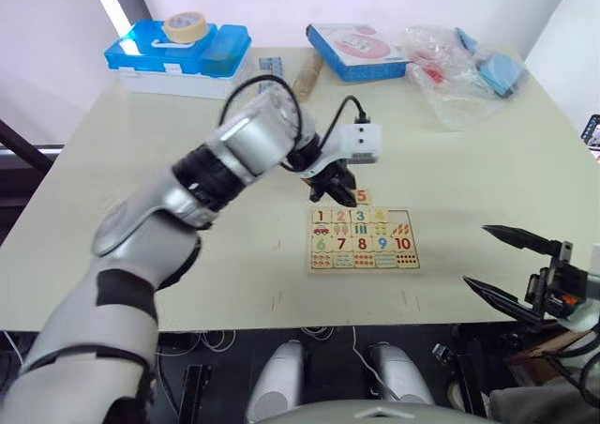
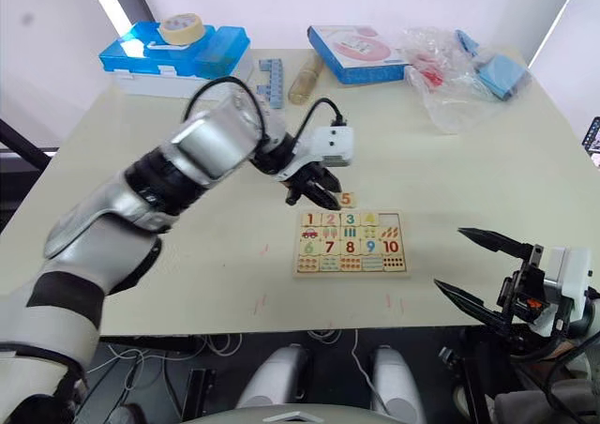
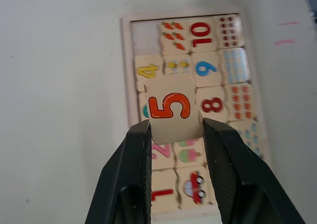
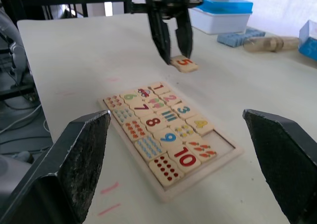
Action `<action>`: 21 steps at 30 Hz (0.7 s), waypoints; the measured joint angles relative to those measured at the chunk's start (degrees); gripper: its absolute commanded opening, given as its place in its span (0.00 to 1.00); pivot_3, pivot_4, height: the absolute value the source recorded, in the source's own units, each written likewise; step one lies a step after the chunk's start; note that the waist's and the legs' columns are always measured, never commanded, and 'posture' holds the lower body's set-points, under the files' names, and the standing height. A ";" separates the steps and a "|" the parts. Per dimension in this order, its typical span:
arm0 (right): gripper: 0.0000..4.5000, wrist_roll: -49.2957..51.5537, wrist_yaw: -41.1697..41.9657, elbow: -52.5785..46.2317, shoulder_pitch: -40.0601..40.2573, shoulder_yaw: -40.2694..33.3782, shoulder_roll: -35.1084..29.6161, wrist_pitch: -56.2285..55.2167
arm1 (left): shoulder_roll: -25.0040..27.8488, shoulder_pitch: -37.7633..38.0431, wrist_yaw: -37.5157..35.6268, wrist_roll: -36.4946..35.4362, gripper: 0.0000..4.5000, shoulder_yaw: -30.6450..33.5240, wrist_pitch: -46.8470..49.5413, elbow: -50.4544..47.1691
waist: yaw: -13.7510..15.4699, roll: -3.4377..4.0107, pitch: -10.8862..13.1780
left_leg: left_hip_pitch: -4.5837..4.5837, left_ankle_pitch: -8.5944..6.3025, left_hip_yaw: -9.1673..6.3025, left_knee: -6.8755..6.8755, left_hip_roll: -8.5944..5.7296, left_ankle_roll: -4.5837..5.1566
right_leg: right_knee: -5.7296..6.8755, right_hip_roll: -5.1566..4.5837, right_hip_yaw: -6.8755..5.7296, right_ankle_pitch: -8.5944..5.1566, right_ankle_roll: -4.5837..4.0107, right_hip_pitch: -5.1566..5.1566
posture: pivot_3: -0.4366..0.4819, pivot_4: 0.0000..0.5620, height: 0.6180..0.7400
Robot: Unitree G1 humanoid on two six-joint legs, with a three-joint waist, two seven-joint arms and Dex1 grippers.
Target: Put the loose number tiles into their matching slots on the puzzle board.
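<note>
The left gripper (image 1: 335, 191) sits just above centre of the left eye view, its two black fingers (image 3: 133, 174) pinched on the sides of the 5 tile (image 3: 171, 110). The tile is held at the board's (image 1: 364, 238) far edge; in the right wrist view it hangs well clear of the table (image 1: 487, 171). The board lies right of centre in the head views, lower middle of the table. Nearly every slot is filled: 1, 2, 3, 4 along the far row, 6, 7, 8, 9, 10 along the near one. One slot (image 3: 144, 35) at the end of the far row, next to the 4, is bare.

The right gripper (image 1: 511, 266) is at the lower right of the left eye view, over the table's right side, its fingers spread wide and holding nothing. It is well apart from the board.
</note>
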 measured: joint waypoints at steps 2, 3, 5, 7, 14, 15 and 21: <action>1.00 -0.01 -0.09 -0.04 0.62 -0.57 0.05 -0.42 | -2.37 -1.61 -0.95 1.65 0.33 -1.12 -1.19 3.15 | -0.02 0.00 0.00 | -0.02 0.00 -0.03 0.00 0.00 0.00 | 0.00 0.00 -0.01 0.00 0.00 0.00 | 0.48 0.27 1.00; 1.00 -0.01 -0.18 -0.09 1.31 -0.89 0.10 -0.78 | -4.98 -3.32 -1.60 3.87 0.33 -2.06 -3.02 6.99 | 0.03 0.00 0.00 | -0.02 0.00 -0.03 0.00 -0.01 0.00 | 0.00 0.00 -0.02 -0.01 0.01 0.00 | 0.48 0.27 1.00; 1.00 -0.03 -0.32 -0.27 2.00 -1.03 0.27 -0.99 | -8.62 -4.71 -1.48 6.03 0.33 -2.20 -4.62 11.71 | 0.13 0.01 -0.01 | -0.04 0.00 -0.05 0.02 -0.02 0.00 | 0.00 0.00 -0.04 -0.01 0.02 0.01 | 0.48 0.27 1.00; 1.00 -0.04 -0.87 -1.03 2.69 -1.24 0.63 -1.42 | -13.07 -5.87 -1.24 8.02 0.33 -2.15 -5.96 18.04 | 0.02 0.02 -0.01 | -0.08 0.00 -0.06 0.05 -0.04 0.01 | 0.00 -0.01 -0.03 -0.02 0.04 0.00 | 0.48 0.27 1.00; 1.00 -0.30 -2.83 -3.26 5.24 -1.56 1.67 -2.06 | -21.65 -6.22 0.08 13.54 0.33 -0.90 -12.00 30.93 | 0.07 0.03 -0.01 | -0.13 0.00 -0.10 0.06 -0.04 0.01 | 0.01 -0.01 -0.06 -0.02 0.06 -0.05 | 0.48 0.27 1.00; 1.00 -0.36 -3.10 -3.70 5.49 -1.57 1.85 -2.17 | -22.70 -6.23 0.45 14.40 0.33 -0.51 -12.71 32.50 | 0.09 0.03 -0.01 | -0.14 0.00 -0.11 0.07 -0.04 0.01 | 0.01 -0.01 -0.06 -0.02 0.06 -0.06 | 0.48 0.27 1.00; 1.00 -0.64 -4.18 -4.64 6.66 -1.59 2.66 -3.00 | -26.19 -6.39 1.78 17.58 0.33 1.83 -15.38 38.03 | 0.08 0.04 -0.02 | -0.15 0.00 -0.16 0.06 -0.05 0.01 | 0.01 -0.01 -0.11 -0.03 0.06 -0.06 | 0.48 0.27 1.00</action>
